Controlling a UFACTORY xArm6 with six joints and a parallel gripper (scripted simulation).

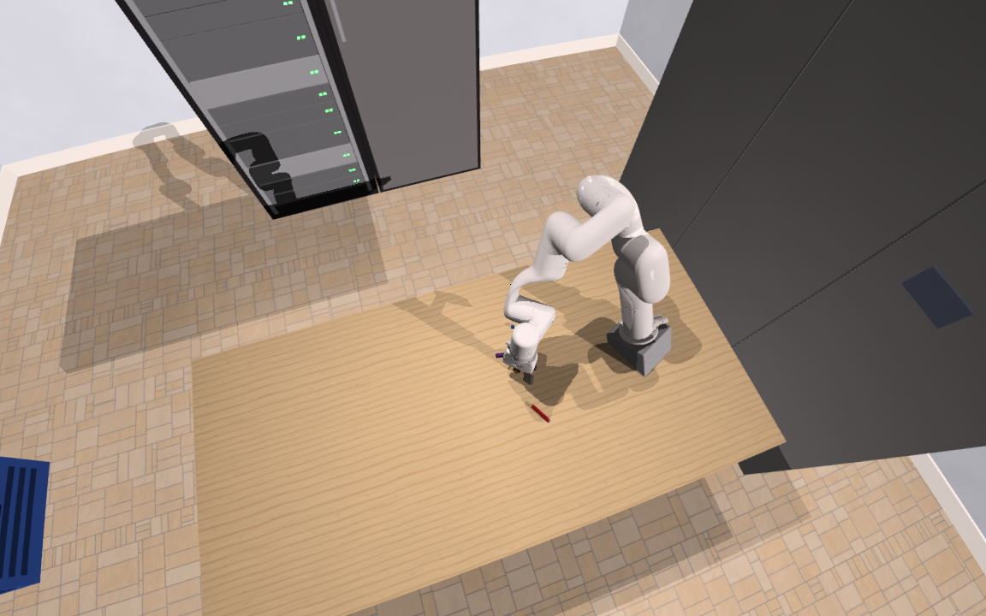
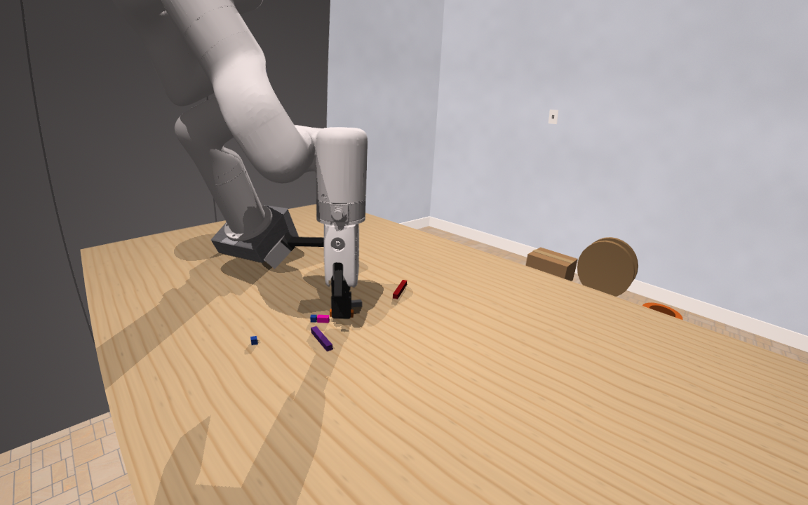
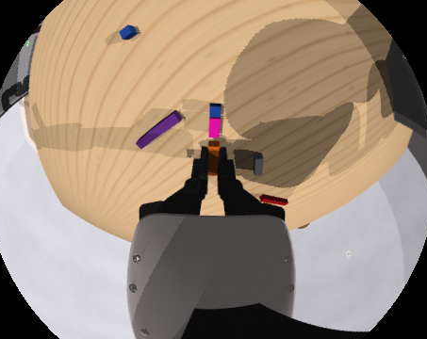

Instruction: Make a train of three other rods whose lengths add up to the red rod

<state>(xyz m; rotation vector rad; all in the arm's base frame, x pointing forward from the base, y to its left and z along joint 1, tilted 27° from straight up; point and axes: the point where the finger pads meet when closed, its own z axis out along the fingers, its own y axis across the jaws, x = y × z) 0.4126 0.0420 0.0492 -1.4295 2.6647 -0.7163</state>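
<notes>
The long orange rod [image 2: 351, 312] [image 3: 214, 149], pinched in my black claw [image 2: 341, 313] [image 3: 213, 156] toward the wooden desk's [image 1: 328, 459] [image 2: 520, 376] [image 3: 81, 179] arm-base edge, wants lowering flat — square to the short magenta rod's [image 2: 322, 318] [image 3: 214, 127] near end — before I release gently.

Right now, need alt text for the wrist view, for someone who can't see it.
The black pincer is closed on an orange rod, in line with a magenta rod and a blue rod that lie end to end. A purple rod and a second blue rod lie to the left; grey and red rods lie to the right.
</notes>
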